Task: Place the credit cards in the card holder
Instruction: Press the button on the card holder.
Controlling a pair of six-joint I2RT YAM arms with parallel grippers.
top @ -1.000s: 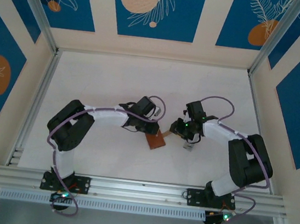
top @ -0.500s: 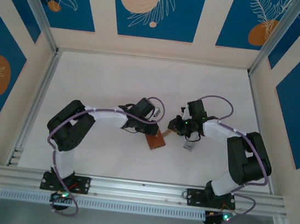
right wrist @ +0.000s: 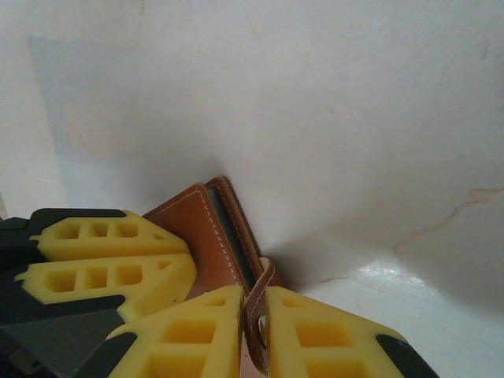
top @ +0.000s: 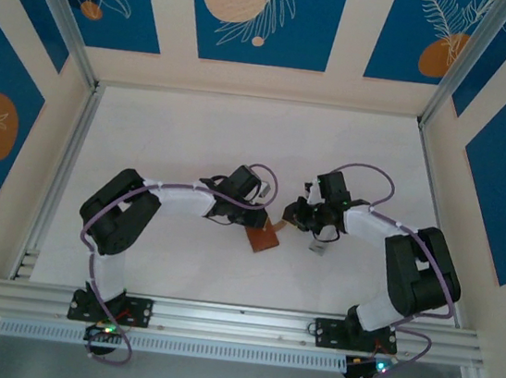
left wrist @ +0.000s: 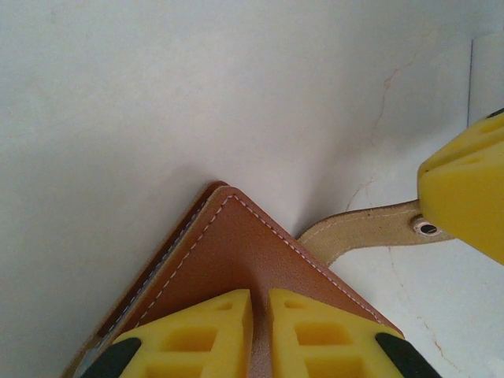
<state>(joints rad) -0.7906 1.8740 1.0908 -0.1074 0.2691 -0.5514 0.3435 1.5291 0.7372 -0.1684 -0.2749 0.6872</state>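
My left gripper (left wrist: pixel 260 305) pinches the wallet (top: pixel 264 238). My right gripper (right wrist: pixel 253 315) is closing on its tab (right wrist: pixel 261 285), at the wallet's 1 o'clock. A card (top: pixel 317 250) lies at the right gripper's 5 o'clock.

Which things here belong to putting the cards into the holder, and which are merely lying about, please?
Job: card holder; its snap tab; grey credit card; left end effector, shut on the card holder; right end effector, closing on the snap tab.
Merely there: table; blue patterned wall panels; aluminium rail.
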